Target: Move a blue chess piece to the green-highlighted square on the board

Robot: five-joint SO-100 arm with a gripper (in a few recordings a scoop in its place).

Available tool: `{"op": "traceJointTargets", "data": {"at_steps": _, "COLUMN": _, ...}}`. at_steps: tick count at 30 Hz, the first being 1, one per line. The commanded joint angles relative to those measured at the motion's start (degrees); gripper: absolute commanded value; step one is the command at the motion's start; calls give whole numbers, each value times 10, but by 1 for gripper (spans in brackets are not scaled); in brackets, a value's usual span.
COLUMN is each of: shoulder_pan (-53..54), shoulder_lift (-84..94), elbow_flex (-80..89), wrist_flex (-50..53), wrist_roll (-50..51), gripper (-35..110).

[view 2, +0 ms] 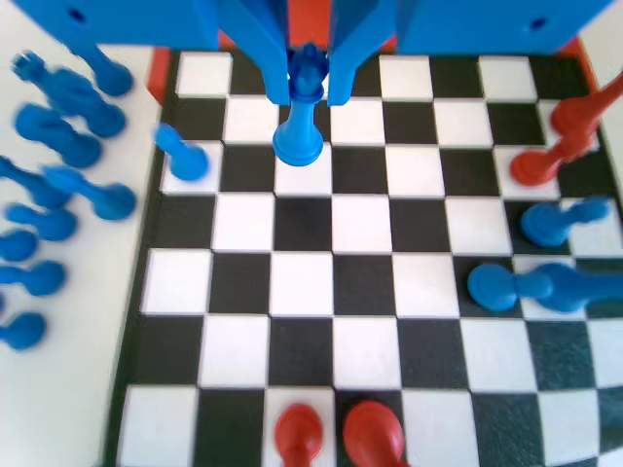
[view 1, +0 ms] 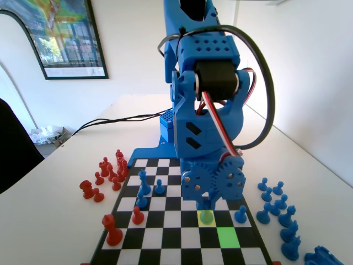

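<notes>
Pincer (view 2: 310, 83): lowered over the board (view 1: 165, 243), its two jaws hanging either side of the crowned head of the blue chess piece (view 2: 300, 122). Jaws narrowly parted, close against the head, holding it.

Blue chess piece: upright, held in the jaws just over the board. In the fixed view it hangs greenish-tinted over the yellow-highlighted square (view 1: 206, 218), directly beneath the pincer (view 1: 209, 200).

Green-highlighted square (view 1: 227, 237): bare, one row nearer and one column to the right of the yellow one in the fixed view.

Arm (view 1: 207, 110): rises from its base at the board's far end, bent steeply forward and down, wrist gears just above the piece.

Count, fixed view, on the board: roughly four other blue pieces, among them one pawn (view 1: 240, 214) just right of the yellow square and a group (view 1: 144, 185) left of the arm; two red pieces (view 1: 112, 230) at near left.

Off the board, on the bench (view 1: 49, 193): a cluster of red pieces (view 1: 110, 168) at left, exact number unclear; about nine blue pieces (view 1: 278, 212) at right.
</notes>
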Motion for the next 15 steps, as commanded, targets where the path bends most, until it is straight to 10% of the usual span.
{"op": "traceJointTargets", "data": {"at_steps": 1, "shoulder_pan": -11, "shoulder_lift": 20, "elbow_flex": -82, "wrist_flex": 35, "wrist_roll": 9, "gripper": 1}}
{"op": "traceJointTargets", "data": {"at_steps": 15, "shoulder_pan": -36, "shoulder_lift": -74, "elbow_flex": -142, "wrist_flex": 33, "wrist_roll": 25, "gripper": 1}}
